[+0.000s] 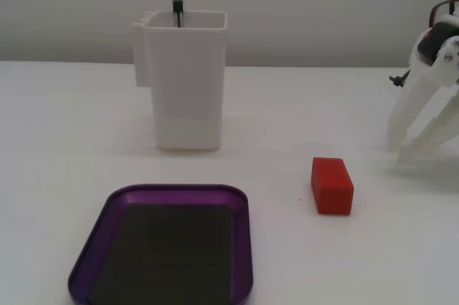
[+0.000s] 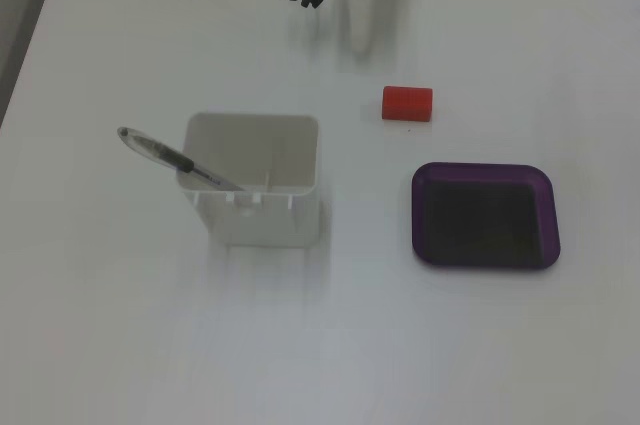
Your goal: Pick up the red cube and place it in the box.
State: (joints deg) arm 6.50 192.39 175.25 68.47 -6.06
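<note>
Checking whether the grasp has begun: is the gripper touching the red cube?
Apart. In a fixed view, bare white table separates the red cube from the gripper; the other fixed view shows the same gap.

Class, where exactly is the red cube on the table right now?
In both fixed views the red cube lies on the bare table, outside the purple tray, between the tray and the gripper.

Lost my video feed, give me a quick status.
Gripper empty, fingers down near the table, not on the red cube. Cube on the table beside the purple tray. Path to tray clear; white container stands aside.
</note>
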